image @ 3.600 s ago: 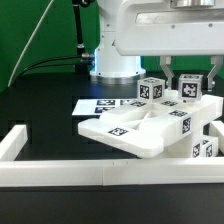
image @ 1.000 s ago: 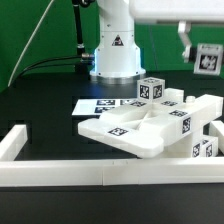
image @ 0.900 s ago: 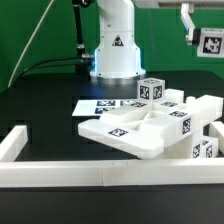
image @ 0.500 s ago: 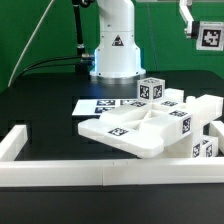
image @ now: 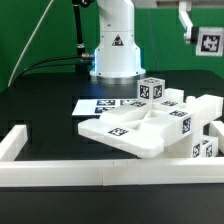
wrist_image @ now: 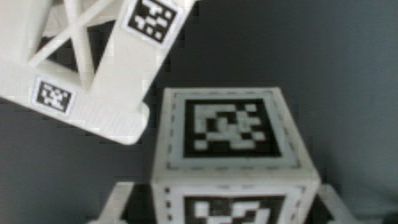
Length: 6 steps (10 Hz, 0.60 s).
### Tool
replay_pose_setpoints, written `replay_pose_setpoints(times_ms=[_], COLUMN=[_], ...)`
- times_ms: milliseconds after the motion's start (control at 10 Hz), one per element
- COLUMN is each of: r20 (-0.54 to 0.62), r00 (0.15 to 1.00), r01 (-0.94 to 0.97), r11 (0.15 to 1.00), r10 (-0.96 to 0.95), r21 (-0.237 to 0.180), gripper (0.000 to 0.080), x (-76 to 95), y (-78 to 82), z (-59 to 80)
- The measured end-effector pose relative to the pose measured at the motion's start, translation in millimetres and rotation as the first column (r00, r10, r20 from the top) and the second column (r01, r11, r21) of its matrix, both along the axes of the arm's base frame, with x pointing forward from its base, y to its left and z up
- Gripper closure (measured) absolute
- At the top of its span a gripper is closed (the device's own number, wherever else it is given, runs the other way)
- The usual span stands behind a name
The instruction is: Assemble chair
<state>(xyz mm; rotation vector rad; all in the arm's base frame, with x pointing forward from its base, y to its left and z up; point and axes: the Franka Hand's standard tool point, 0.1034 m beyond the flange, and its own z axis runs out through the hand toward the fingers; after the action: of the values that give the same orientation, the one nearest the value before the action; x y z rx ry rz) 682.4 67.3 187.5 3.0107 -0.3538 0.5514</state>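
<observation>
got a small tagged block [image: 209, 42] clamped in my end effector [image: 186, 25], held high above the seat panel [image: 140, 130] so it clears everything.

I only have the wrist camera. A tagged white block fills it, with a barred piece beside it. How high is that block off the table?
Observer: The block hangs in the gripper at the exterior view's upper right, well above the pile of chair parts.
Operator: What else lies down there?
Observer: A flat marker board lies on the table between the pile and the robot base.
Operator: Anything in front?
Observer: A low white rail runs along the near edge.
</observation>
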Motion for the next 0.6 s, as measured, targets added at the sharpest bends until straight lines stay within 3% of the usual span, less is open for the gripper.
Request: replay_pose_setpoints(times_ms=[600], r20=[-0.019], r00=[1.000], r01=[0.002], r11=[1.000], r10=[-0.002], r21=[-0.006], gripper=[0.0514], x=[-10.0], y=[-3.3], z=[-15.8])
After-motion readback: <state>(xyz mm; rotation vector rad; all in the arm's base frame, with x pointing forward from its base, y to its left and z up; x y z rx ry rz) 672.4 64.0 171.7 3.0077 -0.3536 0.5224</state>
